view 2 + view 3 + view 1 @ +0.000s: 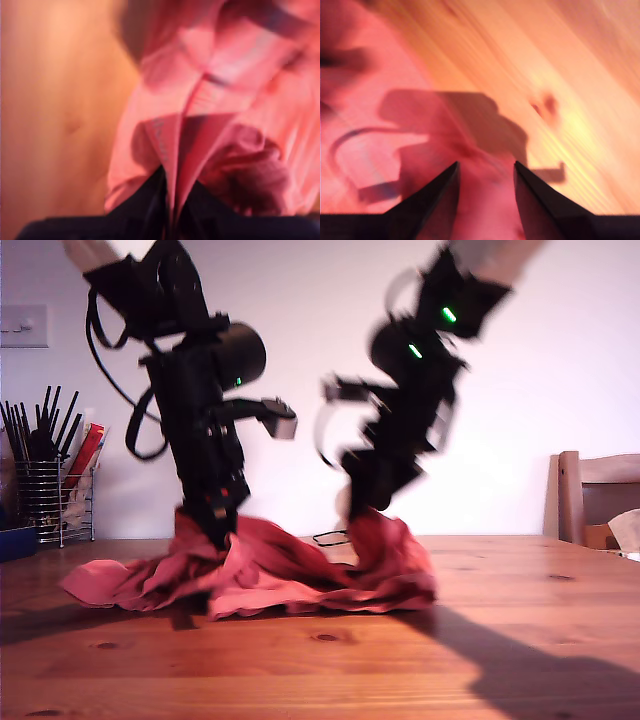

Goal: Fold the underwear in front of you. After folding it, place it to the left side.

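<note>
Between the fingers of my first gripper a raised fold of the underwear is pinched, cloth bunching just past the fingertips. My second gripper is held with its fingers spread, red cloth seen in the gap and beyond them; contact cannot be told through blur. The garment is heaped, wrinkled, on the wooden table.
</note>
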`<state>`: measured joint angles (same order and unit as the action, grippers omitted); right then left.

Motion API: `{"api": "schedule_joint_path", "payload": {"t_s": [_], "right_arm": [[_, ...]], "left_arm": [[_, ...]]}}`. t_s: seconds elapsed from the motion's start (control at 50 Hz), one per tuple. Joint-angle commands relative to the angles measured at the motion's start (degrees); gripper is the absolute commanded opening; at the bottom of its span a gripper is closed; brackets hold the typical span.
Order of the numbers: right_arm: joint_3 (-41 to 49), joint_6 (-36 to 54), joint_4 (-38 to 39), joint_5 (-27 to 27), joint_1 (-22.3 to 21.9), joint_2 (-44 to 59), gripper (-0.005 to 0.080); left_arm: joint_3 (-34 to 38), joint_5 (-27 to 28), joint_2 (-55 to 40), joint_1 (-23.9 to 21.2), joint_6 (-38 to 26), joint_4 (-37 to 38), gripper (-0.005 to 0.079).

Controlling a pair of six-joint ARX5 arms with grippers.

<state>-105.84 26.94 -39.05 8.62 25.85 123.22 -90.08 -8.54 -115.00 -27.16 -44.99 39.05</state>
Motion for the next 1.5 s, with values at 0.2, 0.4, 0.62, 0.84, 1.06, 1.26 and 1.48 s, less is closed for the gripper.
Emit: {"api": "schedule_joint_path", "payload": {"t_s": [0.2,0.4,0.62,0.84,1.06,1.26,1.48], "right_arm": [[-0.5,2.1,-8.1,0.1,-1.3,-0.4,0.0305],[-0.5,4.4,-8.5,7.1,1.1,-0.4,0.0306],[-0.5,6.4,-7.4,8.4,4.3,-0.4,0.0306],[-0.5,6.1,-8.7,8.4,4.9,-0.4,0.0308],[-0.5,4.3,-7.4,9.0,5.4,-0.4,0.0431],[-0.9,4.2,-6.7,9.0,7.9,-0.5,0.0442],[-4.8,4.1,-8.9,9.0,10.3,-0.5,0.0442]], "left_arm": [[-6.1,-4.5,1.1,2.1,-0.1,6.3,-0.0020],[-9.4,-4.1,2.6,1.9,-0.6,9.3,-0.0020],[-15.3,-1.1,2.6,1.6,-1.5,15.4,-0.0020],[-15.6,3.7,2.6,3.1,-1.5,17.9,-0.0020],[-15.6,8.9,2.6,3.1,-1.6,21.6,-0.0020],[-15.6,13.9,2.6,3.5,-2.0,24.0,-0.0021],[-15.6,16.9,2.6,4.4,-3.1,26.4,-0.0021]]}}
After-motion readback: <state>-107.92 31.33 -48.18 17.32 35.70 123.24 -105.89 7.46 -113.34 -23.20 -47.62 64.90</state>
